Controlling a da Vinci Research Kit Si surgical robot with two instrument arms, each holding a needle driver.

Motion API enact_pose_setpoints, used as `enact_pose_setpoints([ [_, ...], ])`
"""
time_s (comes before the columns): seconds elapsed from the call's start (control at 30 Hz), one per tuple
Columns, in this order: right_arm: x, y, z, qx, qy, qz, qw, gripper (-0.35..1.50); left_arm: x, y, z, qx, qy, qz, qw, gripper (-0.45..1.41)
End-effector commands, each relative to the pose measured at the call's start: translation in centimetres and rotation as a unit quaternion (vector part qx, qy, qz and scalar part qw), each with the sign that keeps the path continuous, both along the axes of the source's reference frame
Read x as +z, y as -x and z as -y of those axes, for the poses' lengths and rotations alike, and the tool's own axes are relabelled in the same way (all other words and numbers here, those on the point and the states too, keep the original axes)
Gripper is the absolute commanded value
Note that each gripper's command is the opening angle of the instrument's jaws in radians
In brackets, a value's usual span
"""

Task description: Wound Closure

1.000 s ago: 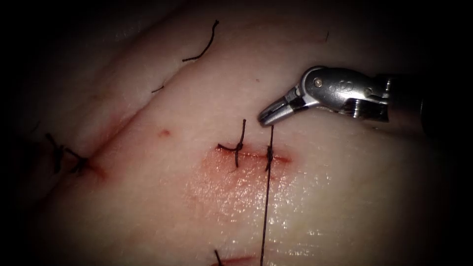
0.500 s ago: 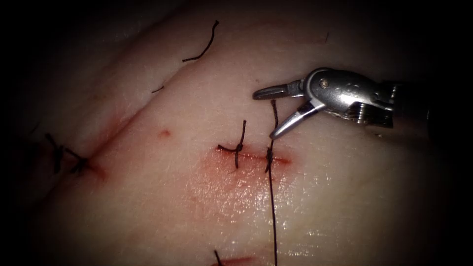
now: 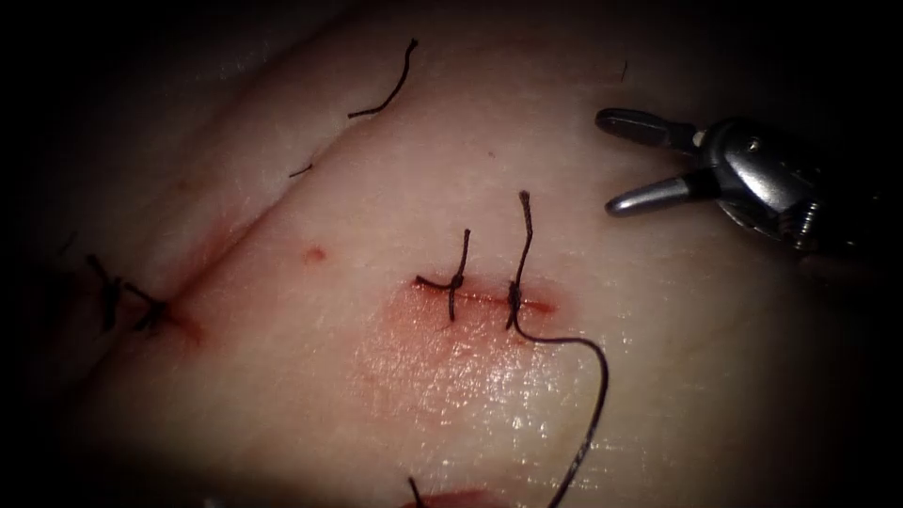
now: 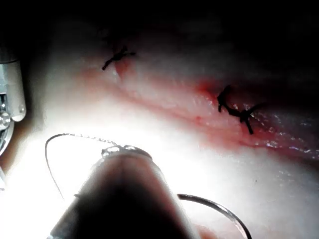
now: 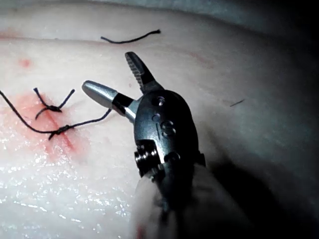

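The right tool (image 3: 607, 162) is hovering above the tissue (image 3: 705, 376) with its jaws spread wide apart and gripping nothing. Below its tips and off toward the left, the cut (image 3: 484, 298) is lying already drawn together under two knots: the nearer knot (image 3: 514, 299) is sitting at the cut's right end and the farther knot (image 3: 456, 282) just left of it. A short tail (image 3: 523, 235) is standing up from the nearer knot, reaching toward the open jaws but well apart from them. The long thread (image 3: 602, 376) is curling slackly from that knot, passing beneath the tool and running off the lower edge. Red fluid (image 3: 423, 348) is pooling below the knots, and a cut end of thread (image 3: 386, 94) is lying loose, far left of the jaw tips. By this look the closure is nearing its end here: the stitches are tied, while the long thread is waiting uncut. The left tool (image 4: 122, 149) is appearing as a dark blur in its wrist view, with a curved glint beside it that seems to be the needle (image 4: 209, 200), lying clear of the tissue. Whether that tool is gripping it I cannot tell, and the needle's ends are running out of sight.
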State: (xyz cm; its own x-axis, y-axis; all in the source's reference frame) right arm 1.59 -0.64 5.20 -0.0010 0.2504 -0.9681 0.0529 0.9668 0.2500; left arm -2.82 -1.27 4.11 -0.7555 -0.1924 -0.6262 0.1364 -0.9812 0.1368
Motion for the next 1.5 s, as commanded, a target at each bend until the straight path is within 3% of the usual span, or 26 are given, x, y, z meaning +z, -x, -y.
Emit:
enact_pose_setpoints([
  [0.03, 0.03, -0.1, 0.15, -0.002, 0.013, 0.002, 1.0, 0.66, 0.1, 0.02, -0.08, -0.001, 0.005, -0.003, 1.0, -0.45],
  [0.1, 0.04, -0.15, 0.28, -0.003, 0.023, 0.003, 1.0, 0.17, 0.16, -0.02, -0.19, -0.011, 0.007, -0.007, 1.0, -0.45],
  [0.13, 0.06, -0.19, 0.37, -0.002, 0.03, 0.005, 1.0, -0.18, 0.21, -0.05, -0.27, -0.016, 0.013, -0.009, 1.0, -0.45],
  [0.17, 0.08, -0.22, 0.42, -0.001, 0.033, 0.005, 0.999, -0.35, 0.24, -0.07, -0.33, -0.021, 0.02, -0.01, 1.0, -0.45],
  [0.27, 0.14, -0.33, 0.52, -0.003, 0.04, 0.005, 0.999, -0.35, 0.37, -0.17, -0.48, -0.025, 0.038, -0.018, 0.999, -0.45],
  [0.53, 0.24, -0.56, 0.45, -0.01, 0.04, -0.011, 0.999, -0.35, 0.68, -0.42, -0.78, -0.037, 0.041, -0.025, 0.998, -0.45],
  [0.77, 0.14, -0.63, 0.54, -0.022, 0.044, -0.027, 0.998, -0.35, 0.94, -0.5, -1.02, -0.048, 0.042, -0.038, 0.997, -0.45],
  [0.93, 0.01, -0.67, 0.65, -0.029, 0.044, -0.034, 0.998, -0.35, 1.21, -0.48, -1.18, -0.087, 0.06, -0.073, 0.992, -0.45],
  [1.4, -0.46, -0.81, 0.79, 0.019, 0.028, -0.088, 0.996, -0.35, 1.76, -0.27, -0.97, -0.11, 0.086, -0.094, 0.986, -0.45],
  [1.5, -0.51, -0.84, 0.78, 0.051, 0.023, -0.075, 0.996, -0.35, 1.81, -0.15, -0.9, -0.112, 0.085, -0.089, 0.986, -0.45],
])
